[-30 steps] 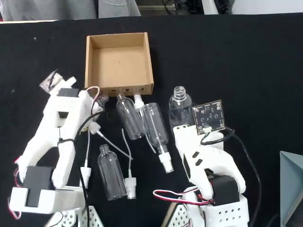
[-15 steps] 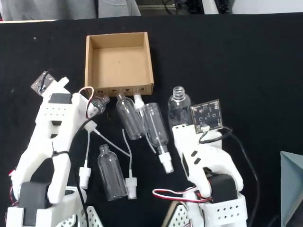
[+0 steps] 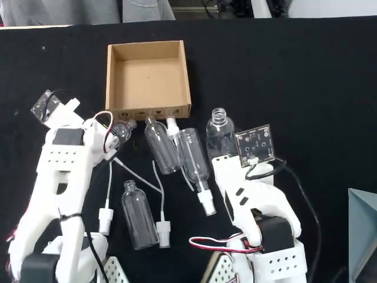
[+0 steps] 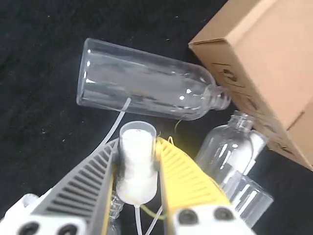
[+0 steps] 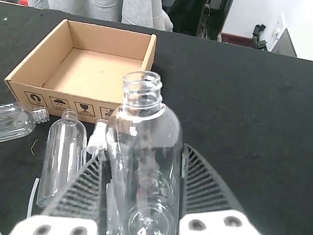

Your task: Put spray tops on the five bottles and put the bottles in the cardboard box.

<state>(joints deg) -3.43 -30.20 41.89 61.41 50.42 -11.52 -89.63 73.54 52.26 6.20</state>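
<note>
My right gripper [image 5: 142,156] was clamped on a clear bottle [image 5: 144,122]. It stood upright between the fingers, open threaded neck pointing up, near the cardboard box [image 5: 54,93]. My left gripper [image 4: 137,143] pinched a white spray top [image 4: 138,171], its long axis running along the fingers, beside a lying bottle [image 4: 146,88].

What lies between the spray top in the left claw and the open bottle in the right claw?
Between the spray top and the open bottle, three things lie flat on the table: a clear bottle, a loose white spray top and a second bottle with a spray top on it. A raised path would probably clear them.
</note>
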